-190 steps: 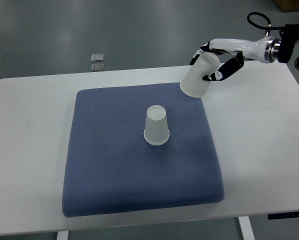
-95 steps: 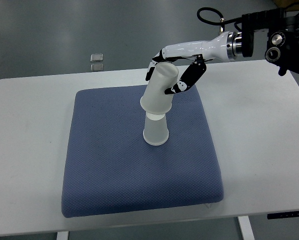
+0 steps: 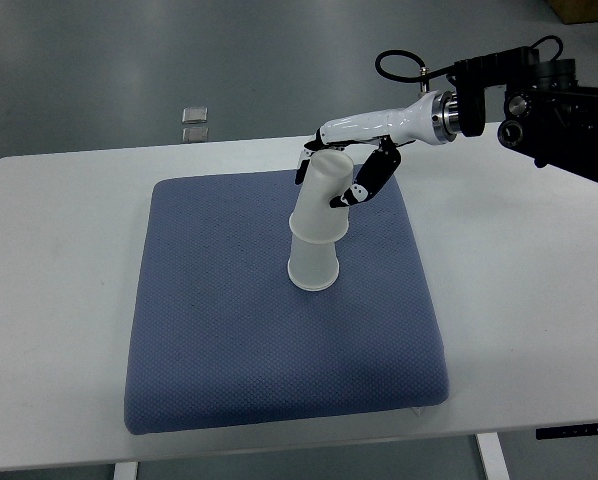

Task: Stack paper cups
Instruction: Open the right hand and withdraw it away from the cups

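Observation:
Two white paper cups stand upside down on the blue pad (image 3: pixel 229 330). The lower cup (image 3: pixel 312 266) rests on the pad near its middle. The upper cup (image 3: pixel 324 195) sits over the lower one, tilted slightly. My right hand (image 3: pixel 341 172) comes in from the right and its fingers are curled around the upper cup's top part. The left arm is not in view.
The pad lies on a white table (image 3: pixel 519 260). A small grey object (image 3: pixel 194 123) sits on the floor beyond the table's far edge. The arm's black housing (image 3: pixel 549 100) hangs over the table's far right corner.
My right hand carried the upper cup from the pad's far right corner leftward and lowered it over the lower cup.

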Robot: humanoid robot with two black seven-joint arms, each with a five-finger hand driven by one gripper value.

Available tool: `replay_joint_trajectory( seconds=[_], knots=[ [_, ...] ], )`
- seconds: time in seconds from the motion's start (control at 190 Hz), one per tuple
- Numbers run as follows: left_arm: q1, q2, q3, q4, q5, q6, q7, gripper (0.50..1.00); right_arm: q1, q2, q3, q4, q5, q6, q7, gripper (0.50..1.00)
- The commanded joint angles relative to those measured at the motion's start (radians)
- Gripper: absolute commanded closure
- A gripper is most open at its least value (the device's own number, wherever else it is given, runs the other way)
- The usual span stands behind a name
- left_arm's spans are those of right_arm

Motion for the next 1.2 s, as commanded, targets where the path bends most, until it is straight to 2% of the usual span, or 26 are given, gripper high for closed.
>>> replay_joint_trajectory(
  seconds=[0.0,0.253,0.332,0.438,0.474,0.517,0.754,0.875,1.096,1.197],
  knots=[
    [0.000,0.000,0.000,0.001,-0.001,0.000,0.000,0.500,-0.003,0.009,-0.002,-0.002,-0.007,0.000,0.000,0.863],
    [0.000,0.000,0.000,-0.001,-0.001,0.000,0.000,0.500,-0.027,0.035,-0.002,-0.030,-0.030,-0.014,-0.002,0.852],
    [0.000,0.000,0.000,0.001,0.001,0.000,0.000,0.500,-0.044,0.036,-0.002,-0.033,-0.035,-0.034,-0.002,0.773],
    [0.000,0.000,0.000,0.001,0.001,0.000,0.000,0.500,-0.053,0.038,-0.002,-0.033,-0.033,-0.040,-0.003,0.693],
    [0.000,0.000,0.000,-0.001,-0.001,0.000,0.000,0.500,-0.055,0.041,-0.002,-0.033,-0.032,-0.040,-0.003,0.632],
    [0.000,0.000,0.000,-0.001,0.001,0.000,0.000,0.500,-0.055,0.046,-0.002,-0.033,-0.032,-0.034,-0.003,0.595],
    [0.000,0.000,0.000,-0.001,0.001,0.000,0.000,0.500,-0.050,0.038,0.013,-0.058,-0.012,-0.043,-0.002,0.587],
    [0.000,0.000,0.000,-0.001,-0.001,0.000,0.000,0.500,-0.064,0.041,0.064,-0.131,0.062,-0.058,-0.002,0.587],
    [0.000,0.000,0.000,-0.001,-0.001,0.000,0.000,0.500,-0.211,0.053,0.185,-0.300,0.375,-0.066,-0.005,0.587],
    [0.000,0.000,0.000,-0.001,-0.001,0.000,0.000,0.500,-0.277,0.105,0.190,-0.364,0.521,-0.067,-0.005,0.587]
  ],
)
